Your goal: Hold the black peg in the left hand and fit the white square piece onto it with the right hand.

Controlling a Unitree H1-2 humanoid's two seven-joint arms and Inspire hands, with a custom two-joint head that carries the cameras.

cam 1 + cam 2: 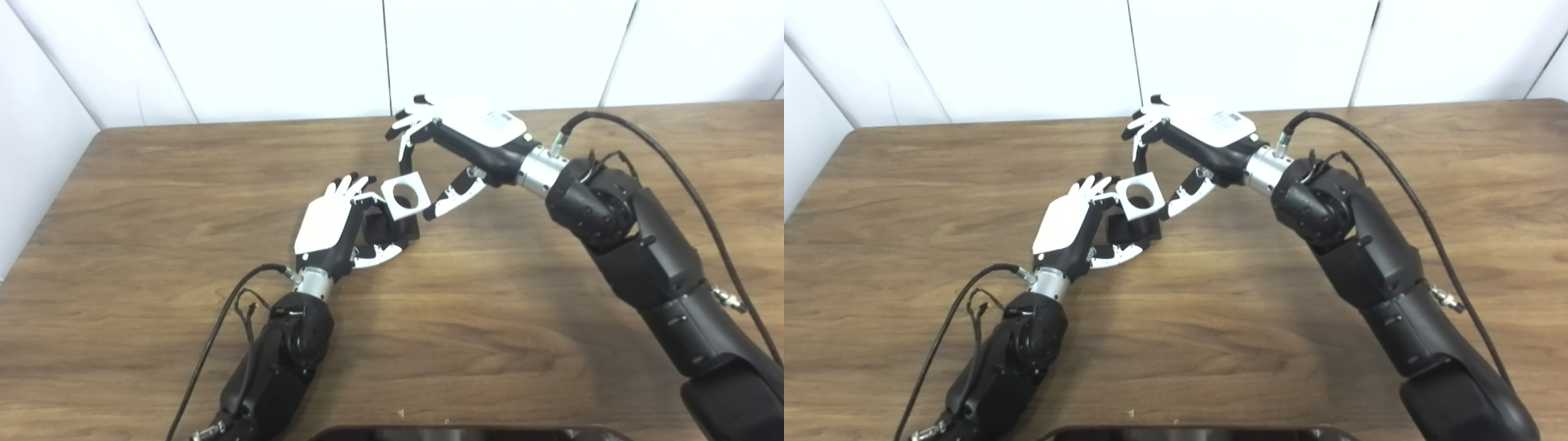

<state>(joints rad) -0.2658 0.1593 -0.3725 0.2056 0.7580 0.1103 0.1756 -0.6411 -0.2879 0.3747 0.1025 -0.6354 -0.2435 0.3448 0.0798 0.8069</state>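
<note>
While the left hand [334, 229] grips the black peg [392, 229] low over the table [153, 202], the white square piece [404, 196] is tilted just above the peg's top, hole facing up toward the cameras. Just right of the peg, the right hand [450, 150] arches over the piece with its fingers [407, 125] spread and thumb beside one edge; whether they have a firm grip cannot be told. The piece is not yet seated.

Black arms [649, 257] — white-backed hands, cables
</note>
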